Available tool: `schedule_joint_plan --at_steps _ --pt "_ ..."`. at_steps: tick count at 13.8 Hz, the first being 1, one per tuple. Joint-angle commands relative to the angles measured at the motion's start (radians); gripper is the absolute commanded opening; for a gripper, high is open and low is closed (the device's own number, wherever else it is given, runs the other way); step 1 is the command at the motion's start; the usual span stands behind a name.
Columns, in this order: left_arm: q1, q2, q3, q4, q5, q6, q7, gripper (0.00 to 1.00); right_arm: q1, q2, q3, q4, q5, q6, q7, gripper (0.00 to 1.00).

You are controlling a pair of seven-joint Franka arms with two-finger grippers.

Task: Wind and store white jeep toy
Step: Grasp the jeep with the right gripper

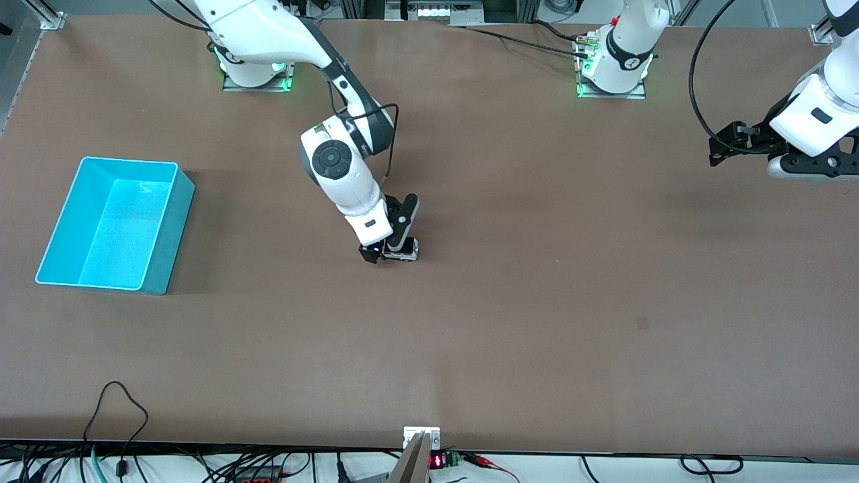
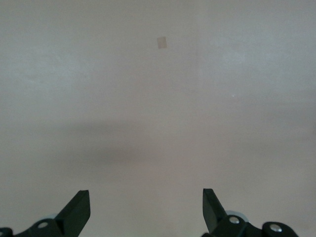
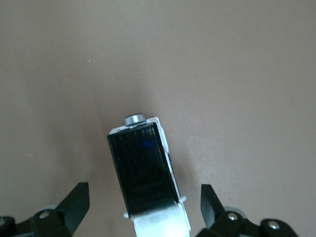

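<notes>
Right pincer [image 3: 143, 207] spread wide just over the white jeep toy [image 3: 148, 173] — fingers either side, not touching. Left pincer [image 2: 146, 210] wide too — waiting above bare worktop [image 1: 537, 282].

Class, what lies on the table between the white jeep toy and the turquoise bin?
Nothing: the front view shows bare table between the white jeep toy and turquoise bin.

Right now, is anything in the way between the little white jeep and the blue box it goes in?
Nothing visible is. The white jeep toy sits mid-table under the right tool, whose open fingers straddle it. Only bare table lies between it and the turquoise bin toward the right arm's end. The left tool waits, open.
</notes>
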Motion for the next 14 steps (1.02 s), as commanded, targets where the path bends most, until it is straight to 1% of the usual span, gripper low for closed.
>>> schedule_joint_plan --at_steps 1,5,6,8,9,10,11,12,14 --pt "-0.005 0.009 -0.002 0.04 0.002 -0.027 0.021 1.0 0.018 0.041 -0.009 0.019 0.019 0.05 0.006 1.0" --pt "-0.004 0.011 -0.001 0.04 0.002 -0.039 0.022 1.0 0.015 0.064 -0.009 0.022 0.01 0.075 -0.011 1.0" --pt "-0.004 0.011 -0.001 0.04 0.002 -0.039 0.022 1.0 0.016 0.064 -0.009 0.022 0.004 0.077 -0.014 0.87" --pt "-0.002 0.011 0.005 0.04 0.001 -0.039 0.022 1.0 0.025 0.062 -0.011 0.022 0.002 0.078 -0.015 0.31" --pt "-0.002 0.011 0.007 0.04 0.001 -0.041 0.022 1.0 0.024 0.061 -0.011 0.022 0.002 0.077 -0.015 0.15" --pt "-0.002 0.011 0.007 0.04 0.001 -0.041 0.022 1.0 0.022 0.058 -0.011 0.025 0.002 0.077 -0.012 0.06" --pt "-0.002 0.011 0.007 0.04 0.001 -0.041 0.022 1.0 0.021 0.056 -0.014 0.04 0.002 0.067 -0.011 0.02" --pt "-0.002 0.011 0.007 0.04 0.001 -0.041 0.022 1.0 0.007 0.048 -0.015 0.044 0.002 0.052 -0.009 0.0" --pt "-0.002 0.011 0.007 0.04 -0.001 -0.041 0.022 1.0 -0.002 0.007 -0.021 0.051 0.013 -0.02 0.009 0.0"
